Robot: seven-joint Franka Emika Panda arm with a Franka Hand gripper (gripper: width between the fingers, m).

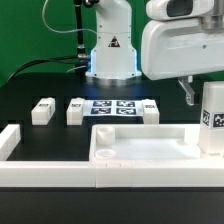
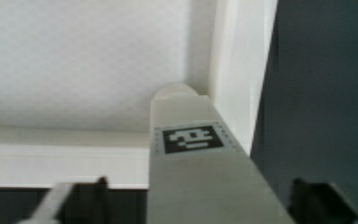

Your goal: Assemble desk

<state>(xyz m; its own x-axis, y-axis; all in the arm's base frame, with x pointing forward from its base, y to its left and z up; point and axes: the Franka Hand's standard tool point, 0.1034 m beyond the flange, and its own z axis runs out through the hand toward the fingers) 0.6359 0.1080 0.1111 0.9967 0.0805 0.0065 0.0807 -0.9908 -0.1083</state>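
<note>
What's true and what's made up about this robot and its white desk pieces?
1. The gripper is closing on a white leg. True.
2. The table is red. False: it is black.
3. Three spare legs lie on the table. True.
4. The big panel stands upright. False: it lies flat on the table.
5. The leg between the fingers has a black-and-white tag. True.
6. The leg between the fingers is over the middle of the panel. False: it is at a corner.
</note>
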